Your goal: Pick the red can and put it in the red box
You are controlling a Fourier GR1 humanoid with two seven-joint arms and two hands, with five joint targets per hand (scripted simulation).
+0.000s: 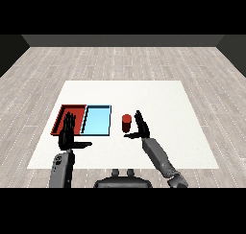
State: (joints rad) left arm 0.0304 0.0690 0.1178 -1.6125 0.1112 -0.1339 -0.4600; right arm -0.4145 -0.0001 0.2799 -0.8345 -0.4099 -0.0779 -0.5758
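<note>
The red can (126, 123) stands upright on the white table (158, 103), just right of the light blue tray (96, 120). To the left of the blue tray lies the red tray (65, 111), partly hidden by my left hand. My right hand (141, 127) is open right beside the can on its right, fingers straight and pointing up, thumb reaching under toward the can. Whether it touches the can I cannot tell. My left hand (67, 132) is open too, fingers straight, held over the red tray's near edge, thumb pointing right.
The two trays lie side by side at the table's left half. Bare white table stretches to the right of the can and behind it. Grey wooden floor surrounds the table.
</note>
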